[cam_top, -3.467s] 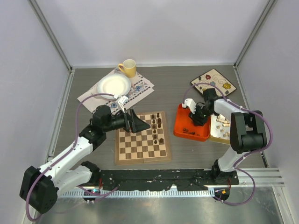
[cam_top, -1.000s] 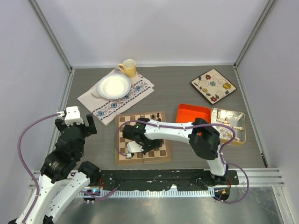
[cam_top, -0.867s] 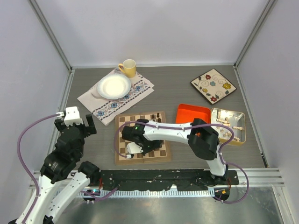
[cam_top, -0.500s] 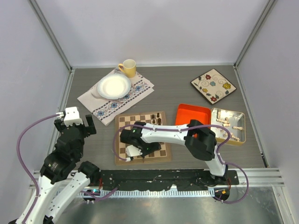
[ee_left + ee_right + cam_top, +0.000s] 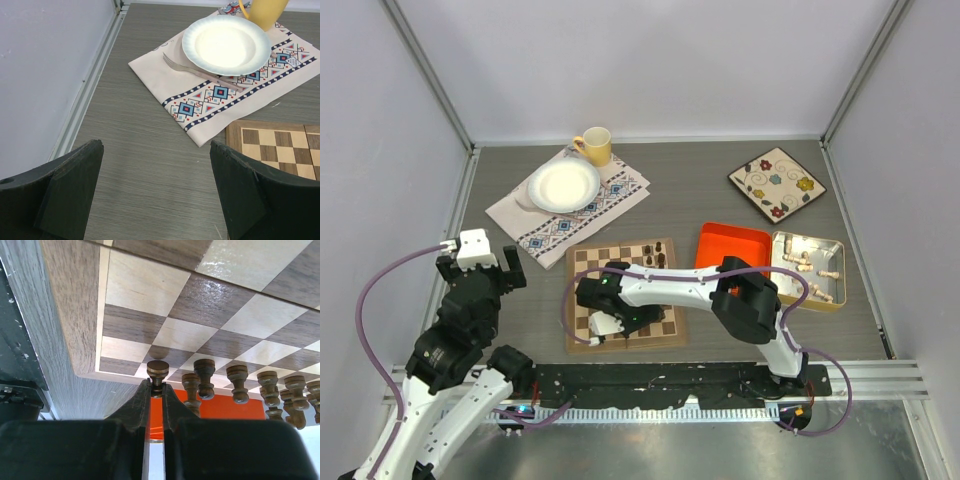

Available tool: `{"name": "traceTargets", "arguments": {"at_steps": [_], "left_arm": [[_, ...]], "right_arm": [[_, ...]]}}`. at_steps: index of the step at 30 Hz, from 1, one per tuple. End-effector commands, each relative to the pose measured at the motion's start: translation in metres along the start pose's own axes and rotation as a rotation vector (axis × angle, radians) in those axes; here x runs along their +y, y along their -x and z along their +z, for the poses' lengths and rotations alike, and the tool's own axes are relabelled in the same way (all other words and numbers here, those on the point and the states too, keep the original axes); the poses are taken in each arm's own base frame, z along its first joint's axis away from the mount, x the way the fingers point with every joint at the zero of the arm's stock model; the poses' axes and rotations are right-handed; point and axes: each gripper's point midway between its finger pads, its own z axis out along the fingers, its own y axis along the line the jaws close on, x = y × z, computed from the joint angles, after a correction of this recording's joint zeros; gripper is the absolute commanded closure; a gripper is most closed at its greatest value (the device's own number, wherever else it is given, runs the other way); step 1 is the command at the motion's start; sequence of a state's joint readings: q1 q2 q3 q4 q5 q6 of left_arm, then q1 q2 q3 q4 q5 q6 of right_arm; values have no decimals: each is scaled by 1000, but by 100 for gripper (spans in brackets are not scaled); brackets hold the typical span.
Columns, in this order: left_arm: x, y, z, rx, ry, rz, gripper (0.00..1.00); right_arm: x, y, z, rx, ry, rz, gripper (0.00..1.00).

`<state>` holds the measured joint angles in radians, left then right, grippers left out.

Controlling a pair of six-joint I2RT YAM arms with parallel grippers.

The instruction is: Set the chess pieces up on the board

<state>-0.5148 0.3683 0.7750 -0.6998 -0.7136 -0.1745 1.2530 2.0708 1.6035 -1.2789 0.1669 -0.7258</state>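
The right gripper (image 5: 156, 387) was shut tight on one dark chess piece (image 5: 158, 371). Its two fingers (image 5: 135, 405) pinched the little piece by the neck, just under its round top. It hung over the near right part of the board (image 5: 595, 265). I could not tell if the piece touched the board.

Rows of other dark pieces (image 5: 237, 382) stood at the right edge of the board. An orange tray (image 5: 732, 243) lay just to the right of the board. A tin (image 5: 810, 243) with pale pieces (image 5: 810, 265) lay further to the right of the board, beside the tray.

The left gripper (image 5: 157, 190) was wide open and held nothing. It hung over the bare desk (image 5: 140, 165), to the left of the board. Behind the board, on the far left, lay a cloth (image 5: 620, 190) with a white plate (image 5: 563, 185) on it and a yellow cup (image 5: 594, 146) by it.
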Motion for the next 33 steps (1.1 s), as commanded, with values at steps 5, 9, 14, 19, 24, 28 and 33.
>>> {"name": "traceTargets", "arguments": {"at_steps": [5,9,14,19,24,28,33], "left_arm": [[-2,8,2,-31,-2,-24,8],[-2,8,2,-31,-4,-25,8],[-3,9,2,-34,-5,-27,8],[-3,9,2,-33,-7,-27,8],[-3,9,2,-32,-7,-26,8],[-3,9,2,-32,-8,-26,8],[-3,8,2,-31,-8,-25,8]], "right_arm": [[-7,6,-12,-16,-38,2,84],[-7,7,-12,-16,-38,2,82],[-5,5,-11,-8,-34,-1,82],[-5,5,-8,4,-32,-3,81],[-6,4,-5,18,-33,-3,80],[-7,4,-5,20,-39,-2,80],[-7,5,-7,17,-46,-5,80]]}}
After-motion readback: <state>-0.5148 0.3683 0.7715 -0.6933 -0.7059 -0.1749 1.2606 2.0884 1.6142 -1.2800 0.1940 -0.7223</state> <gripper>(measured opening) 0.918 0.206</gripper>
